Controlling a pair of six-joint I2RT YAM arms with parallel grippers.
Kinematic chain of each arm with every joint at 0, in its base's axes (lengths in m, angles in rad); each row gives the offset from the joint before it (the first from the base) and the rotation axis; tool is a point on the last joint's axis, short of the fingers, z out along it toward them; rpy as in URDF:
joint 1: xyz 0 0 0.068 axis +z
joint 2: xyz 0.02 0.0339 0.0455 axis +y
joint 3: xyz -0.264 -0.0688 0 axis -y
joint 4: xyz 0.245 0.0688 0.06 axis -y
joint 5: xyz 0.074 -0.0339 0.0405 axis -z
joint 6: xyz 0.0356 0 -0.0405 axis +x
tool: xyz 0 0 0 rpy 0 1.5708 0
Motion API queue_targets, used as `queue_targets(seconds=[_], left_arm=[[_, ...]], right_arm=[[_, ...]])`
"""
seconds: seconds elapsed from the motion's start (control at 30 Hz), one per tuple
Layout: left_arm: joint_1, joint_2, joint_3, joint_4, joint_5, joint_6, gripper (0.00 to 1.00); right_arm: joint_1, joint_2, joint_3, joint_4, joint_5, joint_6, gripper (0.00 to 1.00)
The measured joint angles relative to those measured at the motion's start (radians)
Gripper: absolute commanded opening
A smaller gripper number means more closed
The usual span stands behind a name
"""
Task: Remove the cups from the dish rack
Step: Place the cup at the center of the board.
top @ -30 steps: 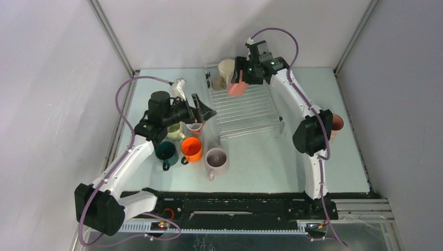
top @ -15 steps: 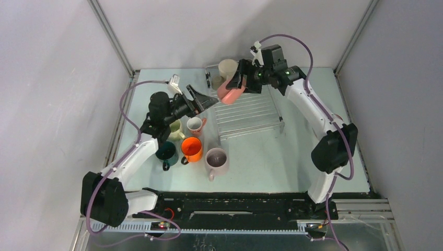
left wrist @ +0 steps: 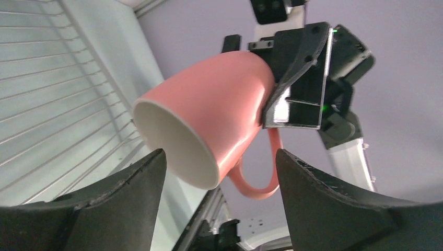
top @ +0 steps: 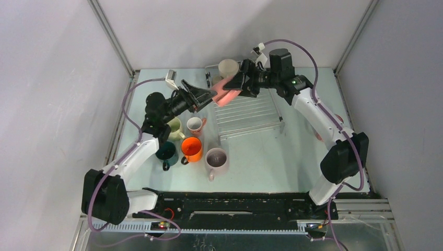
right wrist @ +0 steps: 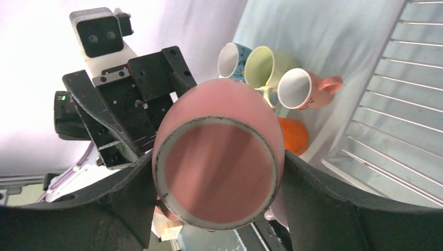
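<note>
My right gripper point(top: 235, 86) is shut on a pink cup point(top: 224, 91), held on its side in the air over the left end of the dish rack point(top: 251, 112). In the right wrist view the cup's base point(right wrist: 217, 172) fills the space between my fingers point(right wrist: 318, 193). My left gripper point(top: 205, 95) stands open right at the cup's mouth. In the left wrist view the cup's rim point(left wrist: 177, 146) sits between my spread fingertips point(left wrist: 154, 162) without touching them, handle hanging down. A cream cup point(top: 228, 67) stands at the rack's back left corner.
On the table left of the rack stand a pale green cup point(top: 175, 128), a small pink-and-white cup point(top: 195, 124), a dark teal one point(top: 167, 151), an orange one point(top: 191, 149) and a mauve one point(top: 216, 159). A blue cup point(right wrist: 232, 57) shows beside the green cup point(right wrist: 266, 65).
The right arm has lifted the pink cup from the rack, swung it left and tipped it sideways. The left gripper has risen from the table cups to meet its mouth.
</note>
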Motion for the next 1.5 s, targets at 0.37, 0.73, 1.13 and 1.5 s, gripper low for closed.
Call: queue_targets(seconds=[0.37,0.73,1.13,1.5], left_arm=[[0.000,0.062,0.000,0.277,0.075,-0.250,0.50],[0.000,0.077,0.000,0.403,0.107,-0.380,0.30],[-0.005,0.086,0.002,0.420,0.129,-0.412,0.00],[-0.015,0.086,0.002,0.430,0.140,-0.418,0.00]], right_arm=[[-0.004,-0.012,-0.098,0.195,-0.121,0.150,0.18],[-0.005,-0.038,-0.143,0.351,-0.182,0.251,0.18],[-0.004,-0.054,-0.175,0.399,-0.193,0.281,0.18],[-0.005,-0.087,-0.225,0.431,-0.192,0.299,0.48]])
